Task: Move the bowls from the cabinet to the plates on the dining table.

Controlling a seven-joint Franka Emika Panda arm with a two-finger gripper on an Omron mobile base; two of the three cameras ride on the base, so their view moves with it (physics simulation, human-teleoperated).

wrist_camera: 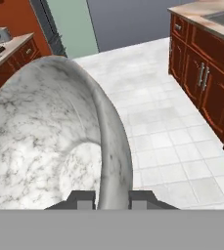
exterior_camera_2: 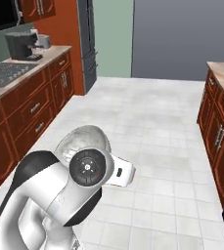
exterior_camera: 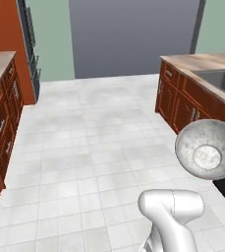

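Grey bowl (wrist_camera: 50,146): speckled, tipped on its side, held above the tiled floor (exterior_camera: 99,142).
End effector (wrist_camera: 112,199): mine, pinching the bowl's rim between both fingers.

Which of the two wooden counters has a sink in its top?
The counter on the right side of the left base view has the sink. The other counter carries a stovetop and coffee machine.

I've got white floor tiles (exterior_camera: 84,147) ahead — low drawer cabinets (exterior_camera_2: 30,112) both sides, coffee machine (exterior_camera_2: 23,45) beside a cooktop (exterior_camera_2: 6,72), sink (exterior_camera: 222,78) opposite.
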